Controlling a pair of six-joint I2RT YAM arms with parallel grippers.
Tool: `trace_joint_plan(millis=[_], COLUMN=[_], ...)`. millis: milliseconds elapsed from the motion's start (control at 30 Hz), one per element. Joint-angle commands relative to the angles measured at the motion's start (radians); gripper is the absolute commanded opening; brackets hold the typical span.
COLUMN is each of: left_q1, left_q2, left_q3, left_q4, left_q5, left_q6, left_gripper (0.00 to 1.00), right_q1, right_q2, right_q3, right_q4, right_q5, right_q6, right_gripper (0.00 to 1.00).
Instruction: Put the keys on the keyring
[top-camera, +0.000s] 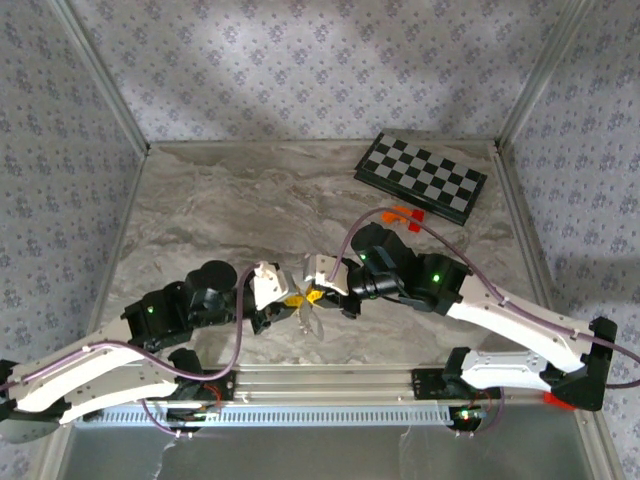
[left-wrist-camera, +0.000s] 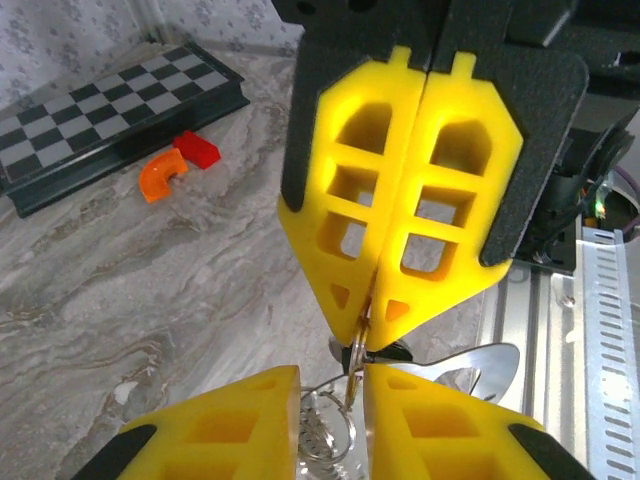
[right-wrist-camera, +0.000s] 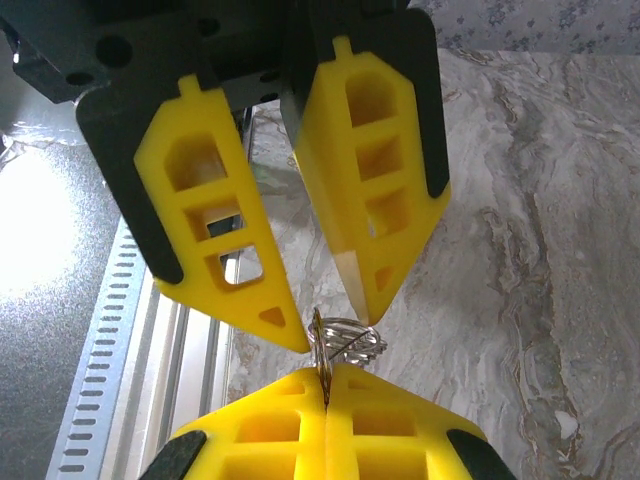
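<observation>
The two arms meet over the middle of the desk's (top-camera: 220, 200) near edge, their yellow fingertips almost nose to nose. The right hand (right-wrist-camera: 325, 372) is pressed together, and a thin edge of the keyring (right-wrist-camera: 352, 340) runs down into the seam between its fingers, so it is pinching the ring right at its tips. The left hand (left-wrist-camera: 330, 372) faces it with its fingers a little apart. The ring's silver coils sit in the gap between them, close to both inner faces, but I cannot tell whether they press on the wire or only stand around it.

The ring is up off the marble, held between the two hands. A silver key (left-wrist-camera: 480, 365) hangs just beneath the right hand's tips, its blade pointing toward the metal rail along the near edge. Where its head meets the ring is hidden behind the fingers.

In the far right corner of the desk lies a folded chessboard (top-camera: 420, 178), set at an angle. Just in front of it, toward the middle of the desk, sit a small orange curved piece (left-wrist-camera: 160, 175) and a red block (left-wrist-camera: 198, 150), side by side and nearly touching, well apart from the hands.
</observation>
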Motion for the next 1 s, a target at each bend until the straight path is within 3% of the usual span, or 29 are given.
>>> trace_joint_plan(millis=[0,67,233,400,533,700,833,967], left_q1=[-0.001,0.0,-0.001,-0.001,-0.001,-0.001,-0.001,-0.001], left_q2=[-0.007,-0.009,-0.004,0.008,0.004,-0.03,-0.072,-0.102], left_q3=[0.027,0.024,0.017,0.017,0.006,-0.018,-0.042,-0.067], left_q4=[0.006,0.013,0.032,0.04,0.065,0.116,0.17,0.222], left_q5=[0.039,0.041,0.054,0.06,0.066,0.067,0.077,0.086], left_q6=[0.009,0.008,0.004,0.006,0.003,-0.012,-0.019,-0.025], left_gripper=[0.24,0.23,0.1,0.08,0.0,0.0,0.0,0.0], right_q1=[0.007,0.007,0.007,0.007,0.005,-0.001,-0.01,-0.026], right_q2=[-0.002,-0.004,-0.001,-0.002,0.001,-0.013,-0.053,-0.072], right_q3=[0.037,0.035,0.035,0.036,0.039,0.026,-0.031,-0.058], right_q4=[-0.002,-0.003,-0.002,0.006,0.009,0.02,0.121,0.176], right_q5=[-0.017,-0.021,-0.029,-0.039,-0.045,-0.043,-0.05,-0.067], right_q6=[-0.019,-0.019,-0.019,-0.019,-0.019,-0.019,0.04,0.081], right_gripper=[0.0,0.0,0.0,0.0,0.0,0.0,0.14,0.18])
